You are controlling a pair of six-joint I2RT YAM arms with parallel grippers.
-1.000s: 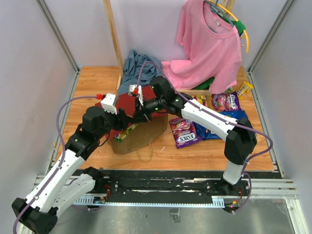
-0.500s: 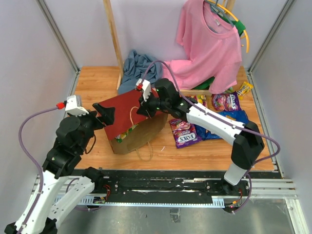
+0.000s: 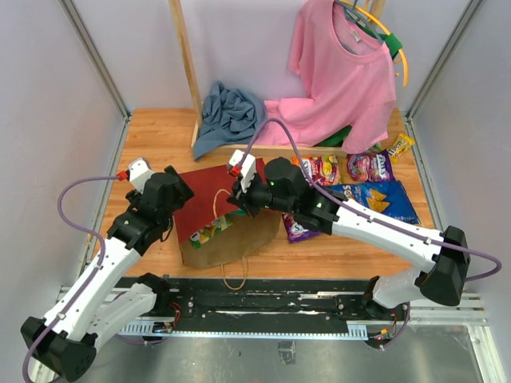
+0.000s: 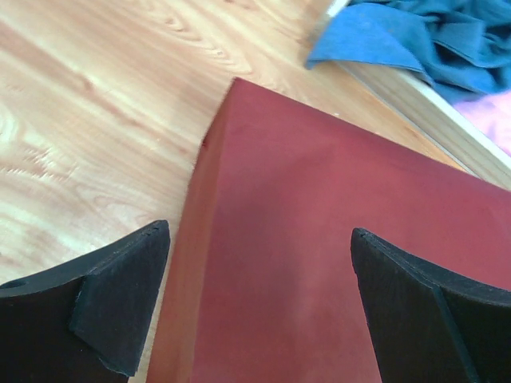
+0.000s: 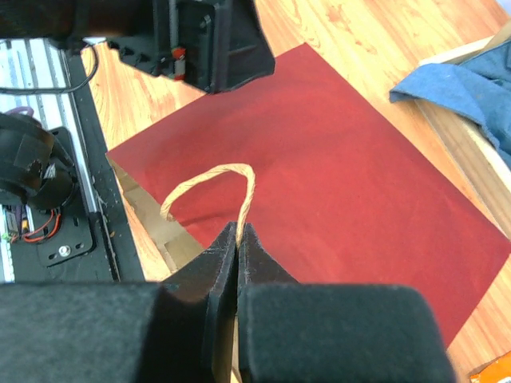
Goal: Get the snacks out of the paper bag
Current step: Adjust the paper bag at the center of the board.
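Observation:
The paper bag (image 3: 209, 195) lies on its side, dark red side up and brown mouth toward the near edge. A green-yellow snack packet (image 3: 209, 232) shows in the mouth. My right gripper (image 5: 238, 231) is shut on the bag's twine handle (image 5: 214, 177) above the red side (image 5: 351, 183). My left gripper (image 4: 259, 271) hangs open over the bag's left edge (image 4: 319, 239), holding nothing. Other snacks lie on the table to the right: a blue Doritos bag (image 3: 377, 199), purple and orange packets (image 3: 369, 166) and a purple packet (image 3: 300, 230) partly under my right arm.
A pink shirt (image 3: 343, 72) hangs at the back right and a blue-grey cloth (image 3: 231, 112) lies beside a wooden post (image 3: 185, 64). The bag's second twine handle (image 3: 235, 275) trails toward the near rail. Grey walls close in both sides.
My left gripper opened, let go of the bag and drew back to its left edge. My right gripper, still shut on the handle, rose a little, and the bag lies flatter.

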